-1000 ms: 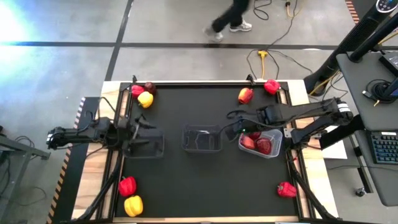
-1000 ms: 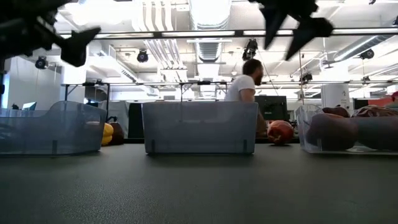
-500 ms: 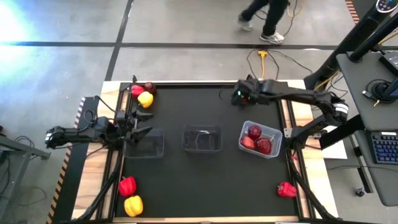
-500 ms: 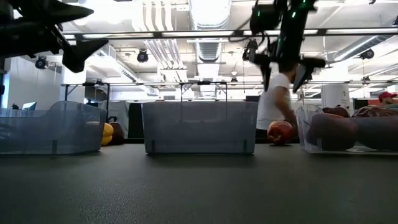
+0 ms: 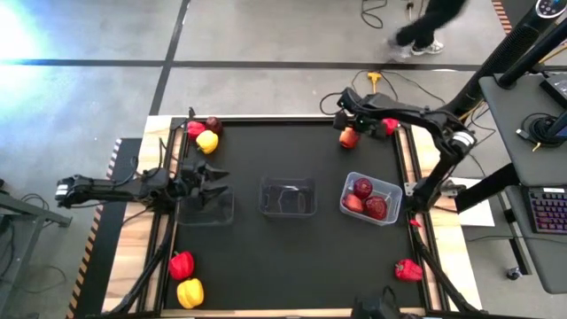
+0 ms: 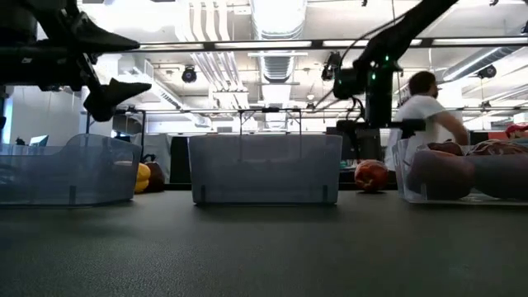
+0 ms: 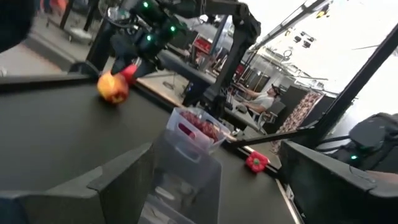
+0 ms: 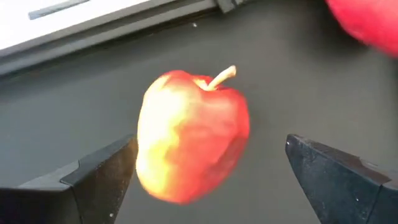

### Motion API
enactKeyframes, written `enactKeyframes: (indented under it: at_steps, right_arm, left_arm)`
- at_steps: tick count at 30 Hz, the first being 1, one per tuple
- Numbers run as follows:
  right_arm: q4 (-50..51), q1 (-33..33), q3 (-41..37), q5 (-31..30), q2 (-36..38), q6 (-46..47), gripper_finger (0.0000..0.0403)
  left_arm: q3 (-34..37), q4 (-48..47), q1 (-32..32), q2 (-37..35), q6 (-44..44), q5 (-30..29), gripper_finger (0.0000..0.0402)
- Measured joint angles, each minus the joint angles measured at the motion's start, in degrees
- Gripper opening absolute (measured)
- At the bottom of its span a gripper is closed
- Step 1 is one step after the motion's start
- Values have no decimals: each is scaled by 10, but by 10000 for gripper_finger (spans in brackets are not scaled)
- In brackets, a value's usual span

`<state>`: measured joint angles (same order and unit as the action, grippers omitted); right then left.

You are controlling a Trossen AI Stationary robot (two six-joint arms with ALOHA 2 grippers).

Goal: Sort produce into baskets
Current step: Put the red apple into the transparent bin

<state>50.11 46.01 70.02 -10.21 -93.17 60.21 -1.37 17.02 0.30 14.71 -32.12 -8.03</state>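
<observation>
I see three clear tubs in a row across the middle of the black mat point(image 5: 292, 257). The right tub point(image 5: 390, 213) holds three dark red fruits; I can make out the maroon apples point(image 5: 363, 188) in it. The middle tub point(image 5: 287, 198) looks bare inside, and so does the left tub point(image 5: 211, 208), as far as I can tell.

My right gripper point(image 8: 211, 180) sits at the far right corner of the mat with its fingers spread wide on either side of the orange-red apple point(image 8: 189, 134), which lies on the mat, not gripped. A red pepper point(image 5: 387, 124) lies just beside it.

My left gripper point(image 5: 217, 177) hovers over the left tub, fingers partly apart and holding nothing.

Loose fruit lies elsewhere: a red, a yellow point(image 5: 207, 142) and a maroon piece at the far left corner, a red and a yellow pepper point(image 5: 190, 292) near left, and one red pepper point(image 5: 408, 269) near right.
</observation>
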Motion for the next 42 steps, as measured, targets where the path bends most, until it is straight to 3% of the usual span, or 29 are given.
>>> enactKeyframes:
  at_steps: [15,20,25,28,32,34,38,42]
  right_arm:
    - [-87,20,1,61,-77,77,390]
    - [-112,19,1,57,-66,13,341]
    - [-113,-5,1,68,-10,-116,338]
    - [-46,-59,1,69,59,-205,338]
    - [115,-177,1,30,157,-236,338]
    - [207,-251,1,-9,201,-205,338]
    - [383,-405,1,-45,268,-46,339]
    - [372,-513,-34,-40,329,66,340]
  left_arm:
    - [0,1,0,46,-18,0,326]
    - [0,1,0,59,-10,0,327]
    - [0,1,0,73,-8,-5,327]
    - [0,1,0,79,-9,-5,327]
    - [0,1,0,84,-11,-5,326]
    - [-2,0,0,86,-12,-5,327]
    - [-8,3,0,90,-12,-5,327]
    - [-8,33,0,90,-12,-6,327]
